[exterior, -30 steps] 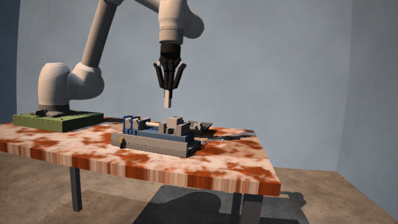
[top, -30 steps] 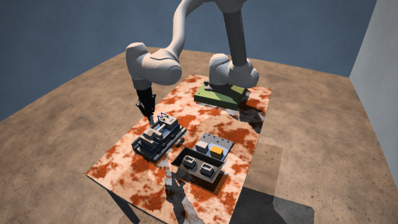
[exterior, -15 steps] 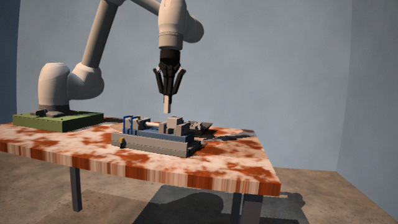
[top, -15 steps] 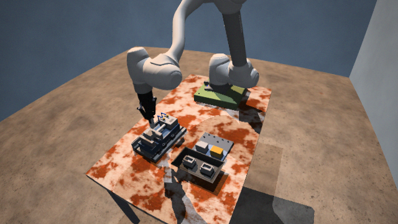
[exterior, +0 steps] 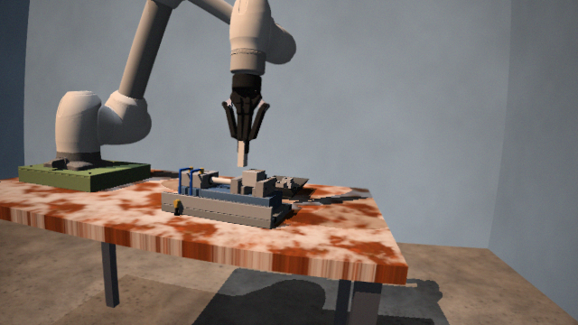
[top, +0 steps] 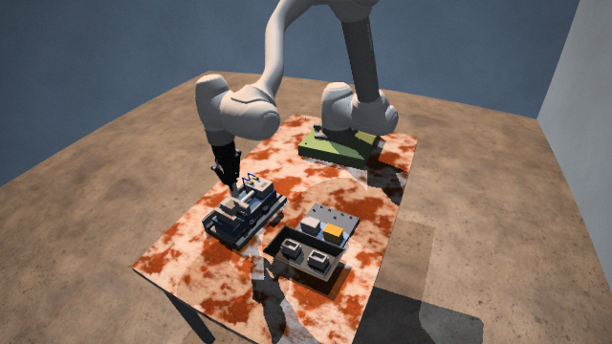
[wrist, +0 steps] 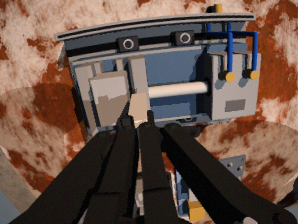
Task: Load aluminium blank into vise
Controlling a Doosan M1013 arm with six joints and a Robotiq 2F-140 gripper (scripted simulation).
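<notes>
- The vise (top: 242, 237) (exterior: 217, 208) (wrist: 167, 59) has squared grey jaws and a blue bed, with a smooth, pale piston rod (exterior: 221, 181) (wrist: 177, 89) running to a boxy grey block (top: 260, 187) (exterior: 207, 180) (wrist: 220, 102) with two bent blue hoses and yellow fittings.
- An aluminium blank (top: 230, 208) (exterior: 254, 176) (wrist: 109, 99), a plain matt grey block, stands in the vise's opening and rises above the jaws; its seating on the bars and contact with the stop cannot be made out.
- On the flat grey infeed plate (top: 347, 220) (wrist: 241, 164), drilled with dark holes, sit a second aluminium blank (top: 311, 225) and a yellow brass blank (top: 333, 232) (wrist: 197, 211), side by side and apart.
- The walled outfeed tray (top: 306, 269) holds two grey finished parts (top: 291, 247) (top: 318, 259), pockets up and apart.
- The tabletop (top: 210, 277) (exterior: 325, 235) is mottled rust-orange and cream.
- The smooth, off-white arm (top: 274, 53) (exterior: 248, 38) arches out from a green plinth (top: 330, 155) (exterior: 59, 179), its last section pointing down.
- The black gripper (top: 234, 189) (exterior: 242, 164) (wrist: 140, 104) is fully closed on nothing, its pale fingertips together above the vise near the moving jaw (wrist: 139, 75).

The tool (top: 234, 189) (exterior: 242, 154) (wrist: 140, 104) is lower now than in both earlier moments, its fingertips nearer the vise (top: 258, 226) (exterior: 217, 208) (wrist: 172, 62); the arm's wrist (top: 221, 136) (exterior: 247, 60) has sunk with it.
</notes>
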